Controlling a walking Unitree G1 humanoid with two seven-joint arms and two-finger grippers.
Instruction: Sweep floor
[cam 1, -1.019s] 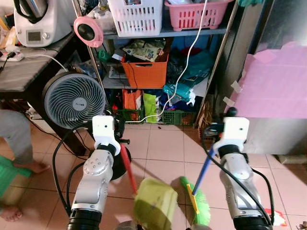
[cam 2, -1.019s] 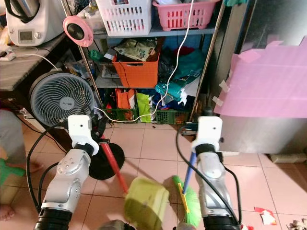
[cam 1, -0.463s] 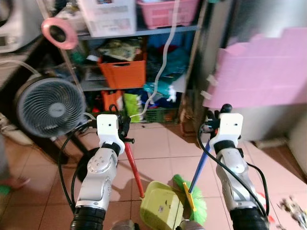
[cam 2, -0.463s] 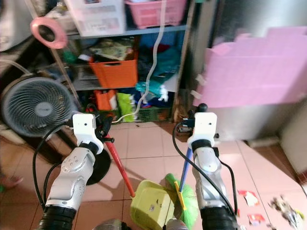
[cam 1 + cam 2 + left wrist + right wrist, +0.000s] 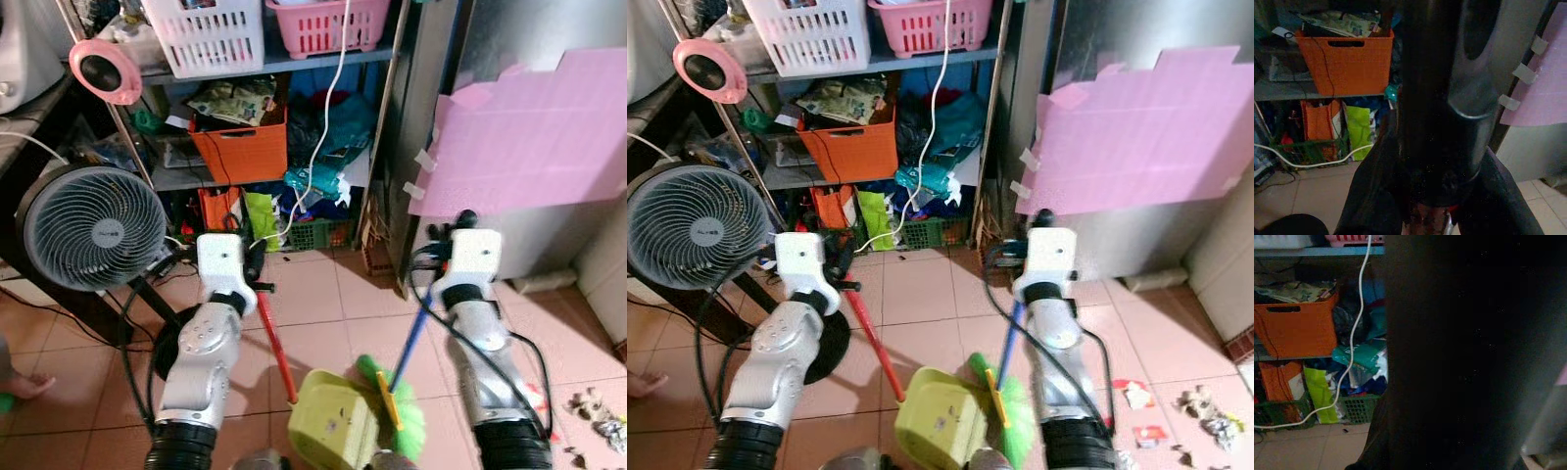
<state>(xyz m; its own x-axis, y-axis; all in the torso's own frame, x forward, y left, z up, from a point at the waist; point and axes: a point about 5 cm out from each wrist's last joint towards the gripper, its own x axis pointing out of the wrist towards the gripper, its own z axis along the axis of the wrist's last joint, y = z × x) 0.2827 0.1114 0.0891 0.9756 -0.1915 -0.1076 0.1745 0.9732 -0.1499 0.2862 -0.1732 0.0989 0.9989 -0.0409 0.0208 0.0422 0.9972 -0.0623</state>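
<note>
Your left claw (image 5: 253, 277) grips the dustpan's (image 5: 328, 433) red handle, lower centre; your right claw (image 5: 438, 262) grips the broom (image 5: 405, 364). No label is readable.

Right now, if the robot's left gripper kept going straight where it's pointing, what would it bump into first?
Probably the orange bin on the shelf, straight ahead of the left gripper, which holds the dustpan's red handle. Depth is hard to judge, so that's a best guess.
</note>
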